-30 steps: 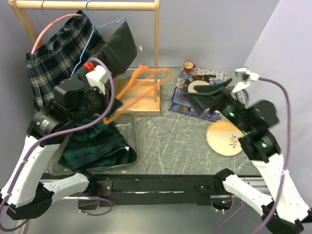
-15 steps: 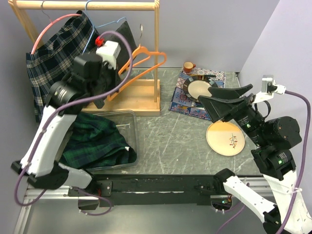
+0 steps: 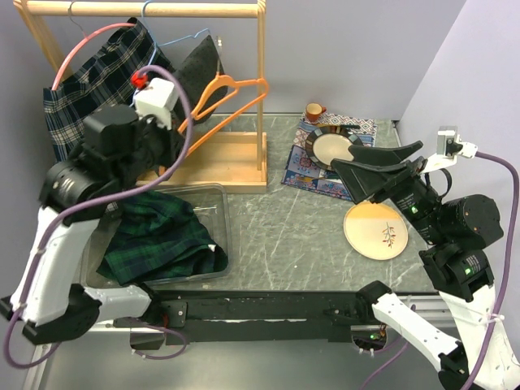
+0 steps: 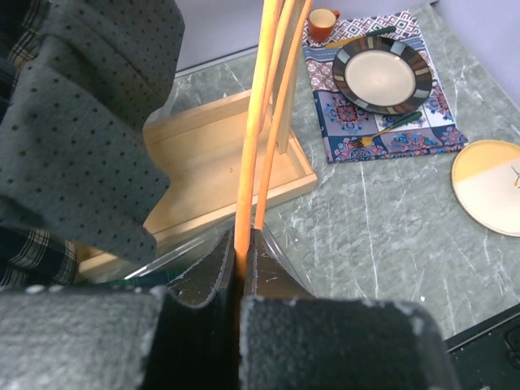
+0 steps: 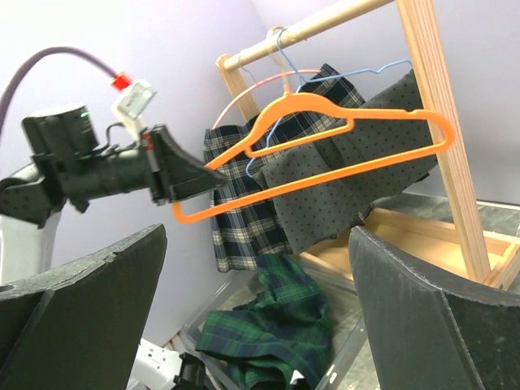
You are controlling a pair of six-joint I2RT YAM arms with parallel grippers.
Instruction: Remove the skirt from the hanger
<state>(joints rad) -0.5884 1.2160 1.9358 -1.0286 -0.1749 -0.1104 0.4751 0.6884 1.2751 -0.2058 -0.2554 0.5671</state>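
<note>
While the left hand [image 4: 242, 253] is clamping the bare orange hanger [image 4: 262, 122] by its stiff lower bar, the green plaid skirt [image 3: 158, 240] is lying limp in the clear bin [image 3: 223, 203] on the bench [image 3: 284, 236], probably light and best pinched at a bunched fold; the right hand [image 3: 351, 172] is hovering, spread wide.

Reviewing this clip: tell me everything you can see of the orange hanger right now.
The thin orange plastic hanger is a slim triangular frame with notched shoulders and a lower bar, and it looks smooth and rigid. It is bare, with no garment on it. The left gripper is shut on one end corner and holds it in the air, tilted, with the free end higher, near the upright post of the wooden clothes rack. It is not hooked on the rail. Its hook is too faint to describe.
</note>
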